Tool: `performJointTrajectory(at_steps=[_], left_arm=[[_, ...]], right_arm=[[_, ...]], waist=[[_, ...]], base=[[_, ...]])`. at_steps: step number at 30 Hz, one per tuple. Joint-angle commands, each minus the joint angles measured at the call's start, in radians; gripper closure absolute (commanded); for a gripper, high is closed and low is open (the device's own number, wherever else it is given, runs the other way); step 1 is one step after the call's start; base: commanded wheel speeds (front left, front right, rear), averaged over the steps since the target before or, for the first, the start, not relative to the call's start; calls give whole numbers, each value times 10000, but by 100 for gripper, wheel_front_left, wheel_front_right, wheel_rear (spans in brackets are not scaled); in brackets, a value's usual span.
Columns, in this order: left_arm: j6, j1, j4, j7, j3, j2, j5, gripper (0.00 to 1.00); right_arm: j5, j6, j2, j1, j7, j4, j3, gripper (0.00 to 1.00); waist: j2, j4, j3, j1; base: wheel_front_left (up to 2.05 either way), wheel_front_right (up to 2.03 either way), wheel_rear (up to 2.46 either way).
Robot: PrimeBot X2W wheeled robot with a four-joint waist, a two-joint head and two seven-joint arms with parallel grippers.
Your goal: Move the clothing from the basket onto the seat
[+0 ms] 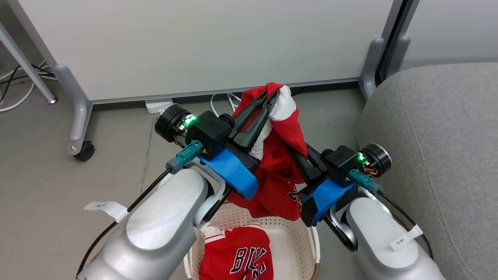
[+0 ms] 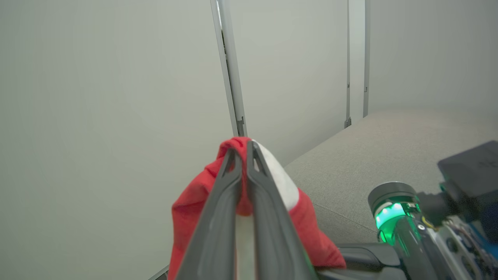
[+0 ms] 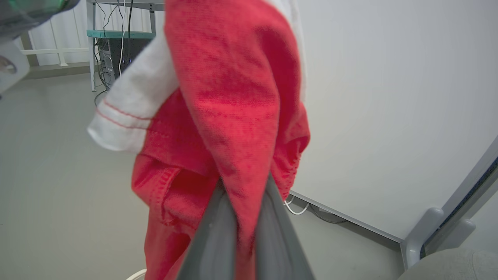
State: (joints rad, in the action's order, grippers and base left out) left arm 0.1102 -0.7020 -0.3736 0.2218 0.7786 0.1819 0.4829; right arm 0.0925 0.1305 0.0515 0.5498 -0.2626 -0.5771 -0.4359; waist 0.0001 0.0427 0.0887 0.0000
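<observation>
Jerseys numbered two. The held jersey (image 1: 278,182) hung in the air over the basket (image 1: 290,229). The second jersey (image 1: 237,252), the one with block lettering, lay crumpled inside the basket at its near end. Besides these there were one basket, one seat (image 1: 439,147) and two grippers.

The left gripper (image 1: 272,102) had its jaws pressed together on a red-and-white fold at the very top of the held jersey. The left wrist view showed cloth bunched between the closed fingers (image 2: 218,217). The right gripper (image 1: 301,161) held lower down, on the cloth's right edge. In the right wrist view a red fold ran between its two fingers (image 3: 210,241), which pinched it.

The held jersey's long axis ran close to vertical, from the left pinch down to the hem. That hem hung at the basket's far rim, and whether it touched the rim could not be told.

The seat lay to the robot's right of the held jersey, with a strip of floor (image 1: 116,163) between it and the basket. The right arm was the nearer one, and the left held the high end farther off. The coming move looked like the left gripper letting go of the top. The right gripper would keep holding the jersey over the basket.
</observation>
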Motion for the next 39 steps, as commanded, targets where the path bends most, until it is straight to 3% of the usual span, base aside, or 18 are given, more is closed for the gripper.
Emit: performJointTrajectory(at_steps=[1, 12, 13, 14, 28, 39], left_arm=[[-37, -143, -15, 31, -3, 39, 57, 100], [-123, -208, 0, 55, 79, 80, 65, 100], [-142, -200, -28, 29, 67, 71, 91, 95], [-134, -200, -41, 16, 71, 65, 97, 0], [-397, -219, 31, 178, 41, 165, -31, 0], [-431, -221, 122, 252, 199, 209, -95, 0]], right_arm=[[60, 5, -18, 4, -35, 40, -16, 100], [94, 5, -18, -16, -35, 108, -32, 100], [100, 5, -18, -24, -35, 110, -30, 100], [104, 3, -18, -32, -35, 115, -27, 100], [55, 3, -17, -196, -35, 323, 130, 100], [-119, 5, -13, -343, -35, 730, 556, 100]], waist=[[-1, -1, 6, 0], [-1, -12, 107, 0], [-1, -11, 107, 0], [-1, -9, 109, 0], [-1, -121, 277, 0], [-1, -780, 763, 0]], base=[[0, 0, 0], [0, 0, 0], [0, 0, 0], [0, 0, 0], [0, 0, 0], [0, 0, 0]])
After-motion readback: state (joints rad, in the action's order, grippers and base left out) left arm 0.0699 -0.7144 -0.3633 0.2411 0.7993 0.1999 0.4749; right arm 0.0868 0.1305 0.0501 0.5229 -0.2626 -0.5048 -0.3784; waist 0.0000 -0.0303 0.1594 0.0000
